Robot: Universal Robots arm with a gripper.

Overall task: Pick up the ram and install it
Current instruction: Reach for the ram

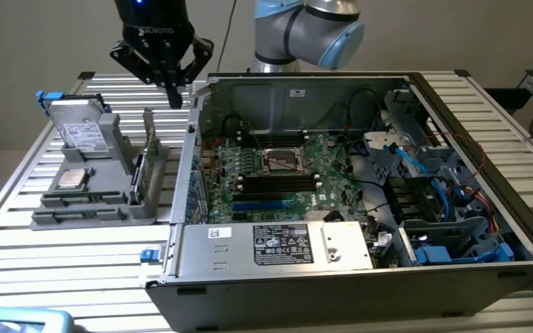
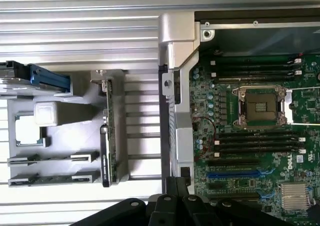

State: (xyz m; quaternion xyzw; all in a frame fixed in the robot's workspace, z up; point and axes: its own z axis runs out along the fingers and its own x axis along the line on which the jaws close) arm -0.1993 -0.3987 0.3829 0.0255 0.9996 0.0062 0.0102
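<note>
At the exterior view's left the ram [image 1: 150,149] stands on edge in the grey tray [image 1: 81,216]; it looks light, stiff and fragile, best pinched across its flat faces near mid-length. Well above it the gripper [image 1: 175,96], marked ROBOTIQ, hangs empty with fingers together, beside the open case [image 1: 341,305], whose board [image 2: 227,178] reads DELL

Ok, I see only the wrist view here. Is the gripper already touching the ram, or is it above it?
Observer: Above it. In the exterior view the gripper hangs clear of the ram, which stands on edge in the grey holder.
Operator: Does it hold anything?
Observer: No, it is shut and empty.
Operator: Is it straight over the ram?
Observer: It does not look so. Its tip shows toward the exterior view's right of the ram, close to the case wall.
</note>
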